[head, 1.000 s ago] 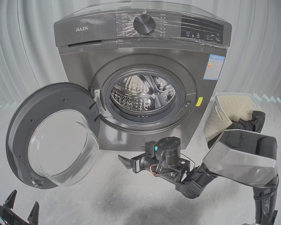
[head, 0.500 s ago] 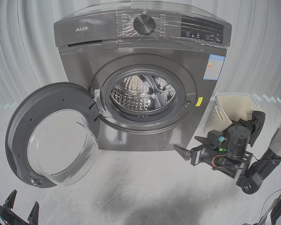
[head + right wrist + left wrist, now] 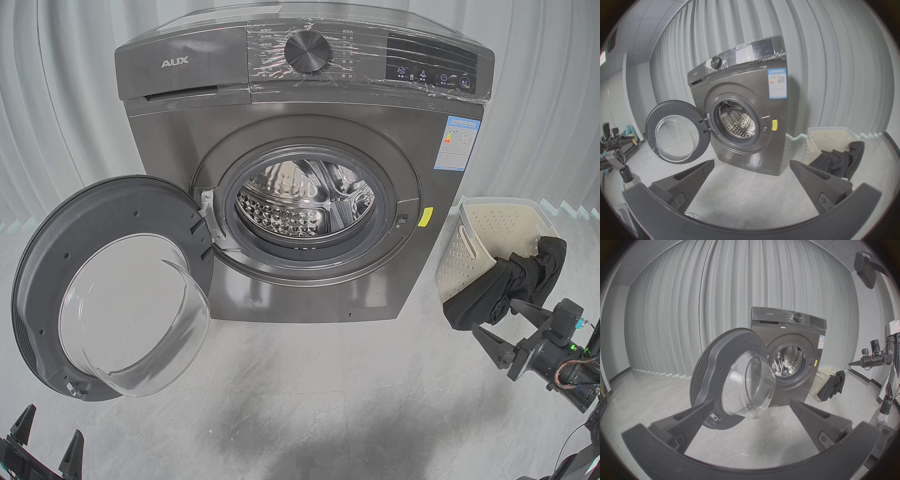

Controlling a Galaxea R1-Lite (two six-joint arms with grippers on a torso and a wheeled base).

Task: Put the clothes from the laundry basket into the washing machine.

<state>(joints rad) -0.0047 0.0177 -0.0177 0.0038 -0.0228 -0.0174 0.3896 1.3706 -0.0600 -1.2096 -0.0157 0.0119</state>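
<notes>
The grey washing machine (image 3: 300, 125) stands with its round door (image 3: 112, 287) swung wide to the left and its steel drum (image 3: 303, 200) bare. To its right, a cream laundry basket (image 3: 500, 225) stands upright on the floor. Black clothes (image 3: 500, 287) spill over its rim. My right gripper (image 3: 497, 315) hovers open and empty just in front of the clothes, pointing left. My left gripper (image 3: 53, 422) is low at the near left, open and empty. The right wrist view shows the clothes (image 3: 837, 161) and basket (image 3: 828, 137) beyond its open fingers (image 3: 818, 175).
The open door (image 3: 731, 377) juts into the floor space left of the machine, ahead of my left gripper (image 3: 751, 408). Bare grey floor (image 3: 325, 387) stretches in front of the machine. White curtains (image 3: 550, 125) hang behind.
My right arm has swung from in front of the machine's lower panel over to the right, ending beside the clothes at the basket. The gripper stayed open. The left arm kept still.
</notes>
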